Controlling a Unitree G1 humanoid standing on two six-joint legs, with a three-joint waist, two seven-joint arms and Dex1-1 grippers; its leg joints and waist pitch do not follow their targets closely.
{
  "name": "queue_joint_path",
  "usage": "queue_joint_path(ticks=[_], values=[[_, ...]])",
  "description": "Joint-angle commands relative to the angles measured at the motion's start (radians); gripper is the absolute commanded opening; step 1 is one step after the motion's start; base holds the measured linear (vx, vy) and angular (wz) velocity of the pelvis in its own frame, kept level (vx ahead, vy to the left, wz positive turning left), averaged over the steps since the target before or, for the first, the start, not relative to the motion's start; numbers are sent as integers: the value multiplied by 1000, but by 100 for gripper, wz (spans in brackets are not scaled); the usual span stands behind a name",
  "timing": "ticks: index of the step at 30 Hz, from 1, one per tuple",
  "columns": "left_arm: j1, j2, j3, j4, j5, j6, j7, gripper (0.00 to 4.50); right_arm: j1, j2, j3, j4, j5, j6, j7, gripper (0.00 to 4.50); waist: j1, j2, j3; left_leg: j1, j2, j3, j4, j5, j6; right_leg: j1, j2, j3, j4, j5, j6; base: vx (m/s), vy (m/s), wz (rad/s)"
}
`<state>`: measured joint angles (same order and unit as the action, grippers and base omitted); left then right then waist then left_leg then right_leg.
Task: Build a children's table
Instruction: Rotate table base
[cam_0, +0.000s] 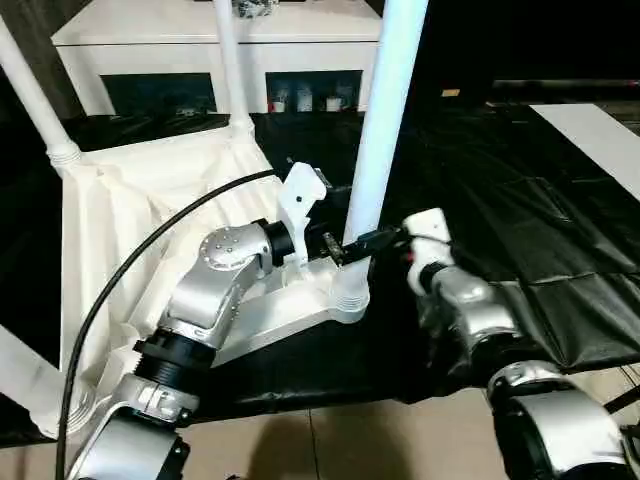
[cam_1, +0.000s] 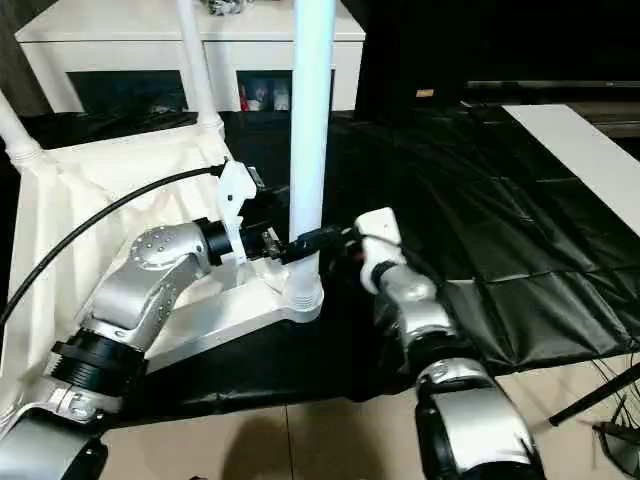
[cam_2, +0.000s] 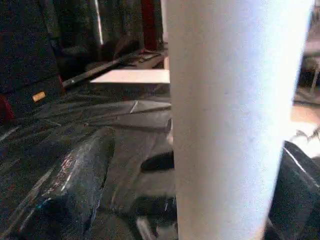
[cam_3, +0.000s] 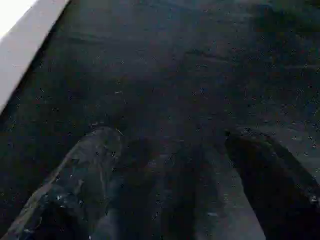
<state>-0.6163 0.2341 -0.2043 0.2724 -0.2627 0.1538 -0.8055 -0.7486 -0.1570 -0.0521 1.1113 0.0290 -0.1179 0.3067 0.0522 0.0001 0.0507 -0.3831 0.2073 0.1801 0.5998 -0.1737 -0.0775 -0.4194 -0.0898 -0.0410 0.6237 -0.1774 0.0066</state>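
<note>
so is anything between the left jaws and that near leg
Nothing visible. The left gripper sits right at the near leg, just above its corner socket, jaws open, and the leg stands between its fingers in the wrist view.

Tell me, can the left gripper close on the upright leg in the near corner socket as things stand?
Probably yes. The left gripper already straddles that leg just above the corner socket, its fingers open on either side with nothing between. The right gripper sits open beside it, over the black sheet.
</note>
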Motion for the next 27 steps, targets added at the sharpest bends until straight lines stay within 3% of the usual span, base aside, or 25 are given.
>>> queue_joint_path(ticks=[1,5,8,13,16,19,22,25,26,27], values=[[31,41,12,-32,9,38,-18,446,1,-24,-20,-34,14,-11,21,386,9,0,-68,14,10,4,-73,-247,19,56,-34,24,-66,-122,-252,0,0,0],[127,136,-35,-150,23,149,-68,446,52,-72,-32,-118,45,-2,126,386,9,4,-66,18,13,4,-74,-255,17,52,-30,24,-68,-146,-235,0,0,0],[139,129,-5,-88,109,120,63,446,99,-98,-17,-196,64,13,225,386,12,4,-65,20,13,6,-75,-279,19,50,-26,24,-72,-152,-229,0,0,0],[130,110,48,-64,119,97,151,446,181,-128,14,-341,97,43,353,386,25,0,-67,18,13,3,-75,-256,24,53,-29,25,-72,-138,-222,0,0,0],[158,115,54,-143,57,145,100,446,227,-149,35,-430,121,76,428,386,31,1,-70,16,13,3,-73,-224,36,55,-31,25,-67,-101,-233,0,0,0],[250,169,7,-294,-16,228,-39,446,277,-203,76,-521,113,115,515,386,38,1,-69,14,16,4,-73,-195,48,54,-30,23,-64,-74,-251,0,0,0],[291,210,-32,-341,-4,266,-68,446,293,-238,92,-555,91,129,559,386,37,3,-64,16,15,5,-77,-237,44,51,-27,24,-71,-133,-238,0,0,0],[320,240,-58,-372,-4,290,-88,446,305,-274,112,-585,75,144,593,386,37,3,-60,19,16,3,-82,-294,20,48,-29,25,-81,-227,-209,0,0,0],[339,261,-78,-392,0,307,-103,419,313,-302,131,-610,62,154,621,386,37,3,-58,21,15,2,-83,-315,12,45,-29,25,-85,-260,-200,0,0,0],[343,265,-82,-397,3,314,-103,419,315,-310,135,-618,59,157,629,386,37,3,-58,22,16,2,-84,-317,10,45,-28,26,-85,-263,-196,0,0,0]])
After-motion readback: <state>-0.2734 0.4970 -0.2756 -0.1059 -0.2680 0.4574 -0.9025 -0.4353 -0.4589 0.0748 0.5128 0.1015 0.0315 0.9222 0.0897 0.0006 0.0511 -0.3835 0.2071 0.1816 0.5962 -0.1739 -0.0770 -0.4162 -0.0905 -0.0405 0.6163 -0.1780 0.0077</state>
